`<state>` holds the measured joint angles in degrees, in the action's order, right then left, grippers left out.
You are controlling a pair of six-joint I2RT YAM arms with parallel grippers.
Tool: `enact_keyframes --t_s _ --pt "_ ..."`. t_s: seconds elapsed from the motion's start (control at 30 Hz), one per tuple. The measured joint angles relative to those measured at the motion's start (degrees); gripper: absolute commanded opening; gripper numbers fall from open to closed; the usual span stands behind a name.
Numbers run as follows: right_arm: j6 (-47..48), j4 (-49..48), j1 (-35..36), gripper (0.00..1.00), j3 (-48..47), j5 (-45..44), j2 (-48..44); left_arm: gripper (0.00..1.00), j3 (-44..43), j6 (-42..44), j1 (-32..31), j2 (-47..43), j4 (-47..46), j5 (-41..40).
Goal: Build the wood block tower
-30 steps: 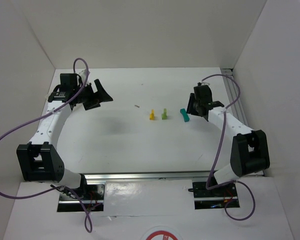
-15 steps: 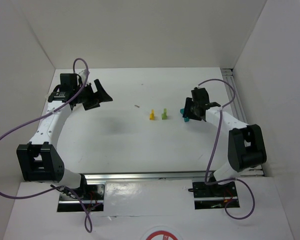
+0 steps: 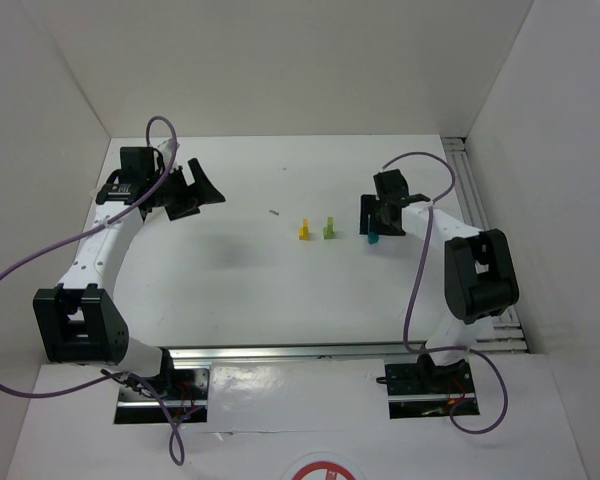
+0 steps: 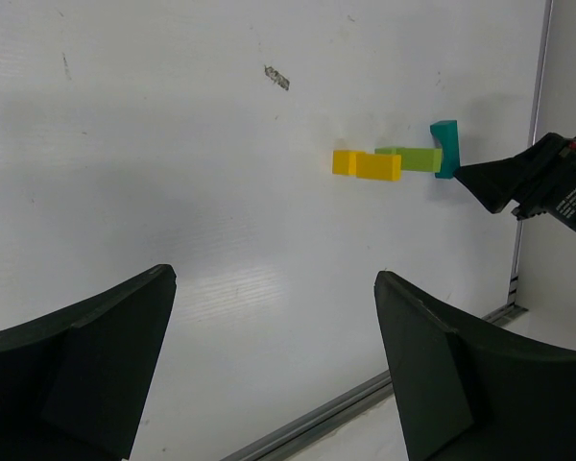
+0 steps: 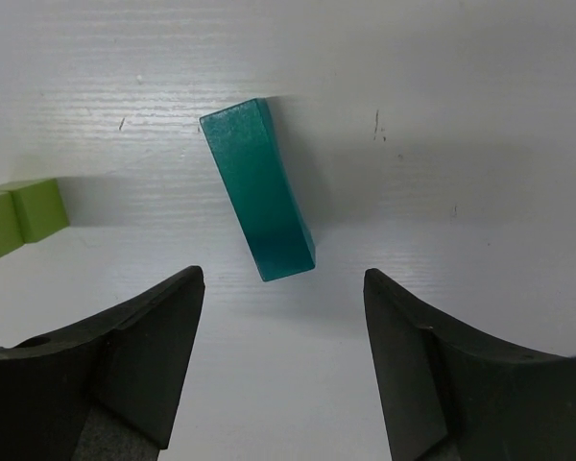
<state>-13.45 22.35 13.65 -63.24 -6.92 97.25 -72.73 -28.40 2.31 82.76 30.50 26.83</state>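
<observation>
Right gripper [image 5: 280,288] open over the teal arch piece [image 5: 257,187]
Its jaws straddle the piece without touching it (lined up for a grasp, I judge). The yellow block [image 3: 304,230] and light green block [image 3: 329,228] stand as pillars mid-frame, just left. The left gripper [image 4: 274,279] hangs open, upper left.

Overhead view of the whole table [image 3: 250,270]; left wrist distant, right wrist close above the shared teal arch [image 5: 257,187].

- yellow block [image 3: 304,230]: plain bright yellow.
- light green block [image 3: 329,228]: plain lime green.
- teal piece [image 5: 259,202], centre of the right wrist view: glossy dark teal.
- tabletop [image 3: 240,270]: white, with several small grey marks.
- left gripper [image 4: 274,288] and right gripper [image 5: 283,279]: matte black.
- cables [image 3: 414,300]: purple.
</observation>
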Motion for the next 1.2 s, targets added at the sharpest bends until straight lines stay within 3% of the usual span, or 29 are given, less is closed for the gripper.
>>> enact_keyframes --t_s 0.33,0.5,0.83,0.93,1.2 --pt "2.6 0.5 1.0 0.72 0.0 -0.4 6.3 0.97 0.0 0.0 -0.8 0.1 0.0 0.0" --pt "2.1 0.9 0.6 0.69 -1.4 -5.6 7.2 0.97 0.0 0.0 -1.1 0.5 0.4 0.0" --pt "-1.7 0.8 -8.9 0.69 -1.4 -8.5 7.0 0.97 0.0 0.0 -1.1 0.6 0.9 0.0" --pt "-2.6 0.5 -8.7 0.73 -1.3 -5.7 5.5 0.97 0.0 0.0 -1.1 0.6 0.9 0.0" --pt "-6.3 -2.2 -7.0 0.96 -1.2 -0.3 -0.4 0.97 0.0 0.0 -1.3 0.6 0.9 0.0"
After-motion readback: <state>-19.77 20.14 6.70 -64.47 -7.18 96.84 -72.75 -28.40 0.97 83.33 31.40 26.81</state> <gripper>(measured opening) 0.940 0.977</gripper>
